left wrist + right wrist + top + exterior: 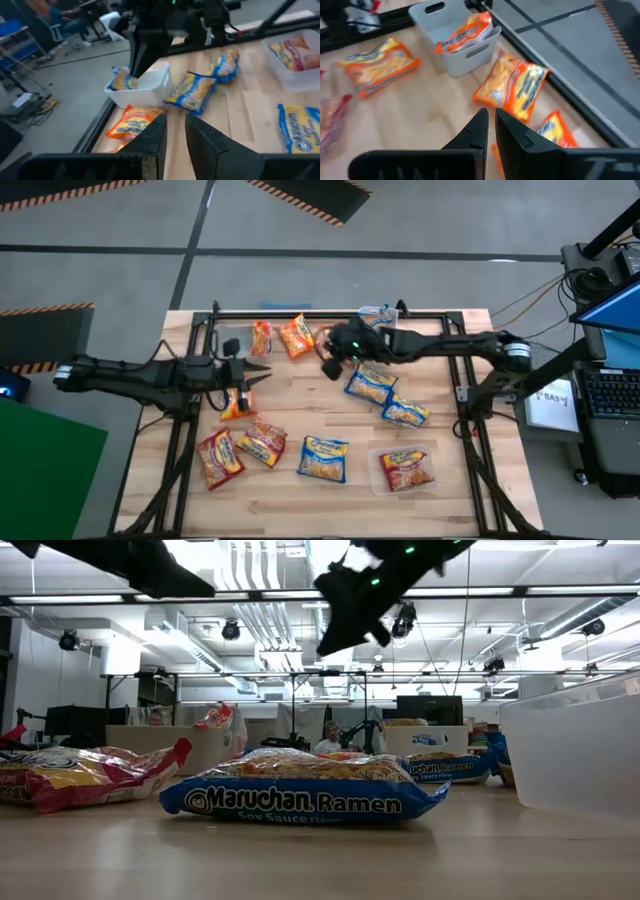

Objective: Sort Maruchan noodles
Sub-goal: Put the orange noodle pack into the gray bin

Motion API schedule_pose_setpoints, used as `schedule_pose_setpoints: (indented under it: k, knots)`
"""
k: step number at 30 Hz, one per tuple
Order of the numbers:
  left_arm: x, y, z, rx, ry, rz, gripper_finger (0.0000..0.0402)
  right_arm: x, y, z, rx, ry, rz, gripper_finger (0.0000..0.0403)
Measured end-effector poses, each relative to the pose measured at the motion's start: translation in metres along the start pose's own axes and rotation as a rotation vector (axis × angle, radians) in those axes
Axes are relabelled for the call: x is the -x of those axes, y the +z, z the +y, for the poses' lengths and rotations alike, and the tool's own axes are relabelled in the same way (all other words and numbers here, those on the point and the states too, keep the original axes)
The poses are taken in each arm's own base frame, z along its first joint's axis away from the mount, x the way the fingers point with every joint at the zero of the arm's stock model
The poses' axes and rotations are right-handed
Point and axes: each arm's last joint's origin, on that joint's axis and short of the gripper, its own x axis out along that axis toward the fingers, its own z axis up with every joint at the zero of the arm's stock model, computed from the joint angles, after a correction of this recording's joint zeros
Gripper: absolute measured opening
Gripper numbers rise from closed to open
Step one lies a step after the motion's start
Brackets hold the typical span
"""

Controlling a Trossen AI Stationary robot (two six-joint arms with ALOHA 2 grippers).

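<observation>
Ramen packets lie across the table. Orange ones (296, 335) (237, 402) are on the far left, and one orange packet (465, 30) leans inside a grey bin (455, 57). Red packets (218, 458) (260, 443) are near left, and blue ones (323, 458) (370, 385) (405, 412) are at centre and right. My left gripper (260, 371) hovers beside the orange packets, its fingers (175, 132) a narrow gap apart and empty. My right gripper (328, 367) hangs shut and empty (490, 122) above the table's far middle, over an orange packet (517, 90).
A white bin (142, 87) at the far edge holds a blue packet. A clear bin (405, 470) near right holds a red packet. A black frame rail (300, 313) runs along the table's far edge. Bare wood (300, 405) lies between the two grippers.
</observation>
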Motion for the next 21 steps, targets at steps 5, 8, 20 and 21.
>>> schedule_pose_setpoints:
  k: [5, 8, 20, 21]
  knots:
    - [0.004, -0.013, -0.001, 0.004, 0.019, -0.003, 0.0052, -0.039, 0.016, -0.008, 0.019, -0.038, 0.000, 0.0022]
    - [0.005, -0.016, -0.001, 0.003, 0.019, -0.002, 0.0052, -0.062, 0.017, -0.014, 0.010, -0.062, 0.023, 0.0022]
    - [0.010, -0.015, 0.001, 0.026, 0.024, -0.027, 0.0052, -0.145, -0.005, -0.034, -0.026, -0.124, 0.117, 0.0022]
    - [0.010, -0.015, 0.001, 0.022, 0.023, -0.026, 0.0052, -0.151, -0.009, -0.035, -0.026, -0.129, 0.132, 0.0022]
